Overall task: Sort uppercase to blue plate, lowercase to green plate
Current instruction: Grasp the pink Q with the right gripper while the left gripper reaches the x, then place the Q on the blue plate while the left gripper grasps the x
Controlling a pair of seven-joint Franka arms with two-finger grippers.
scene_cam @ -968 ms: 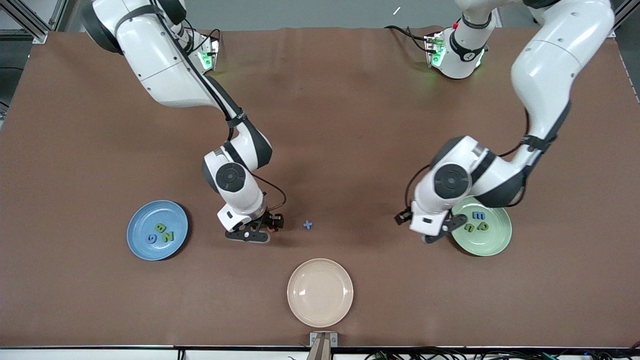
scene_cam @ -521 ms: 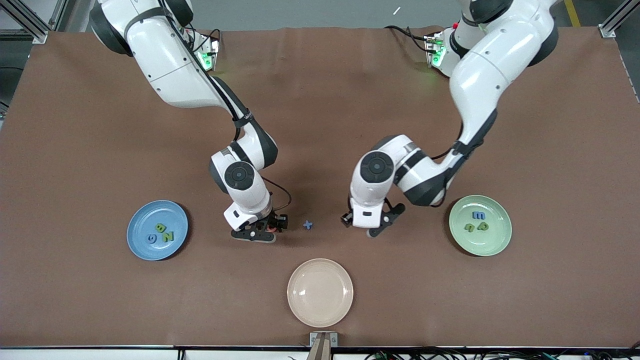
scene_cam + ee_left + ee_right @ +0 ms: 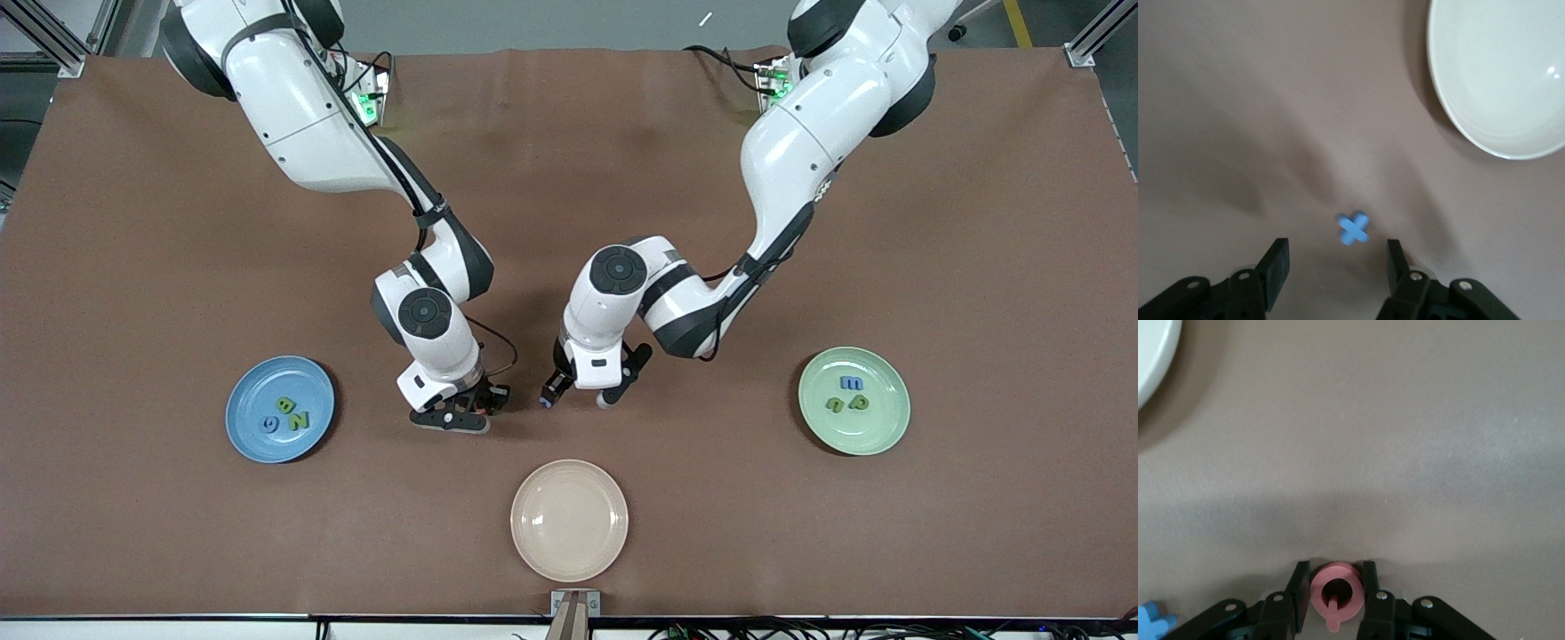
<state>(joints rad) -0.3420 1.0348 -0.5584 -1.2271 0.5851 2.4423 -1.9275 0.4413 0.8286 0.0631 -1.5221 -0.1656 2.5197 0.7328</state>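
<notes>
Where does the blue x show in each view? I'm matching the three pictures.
Front view: blue x, almost hidden under the left gripper.
Left wrist view: x on the mat ahead of the open fingers.
Right wrist view: x at the frame's corner.
Shared landmark: cream plate.

A: What lies on the blue plate?
B: Three letters. The green plate has three also. The cream plate is nearest the camera.
A: And both end effectors?
B: Low over the table, between the plates.
</notes>
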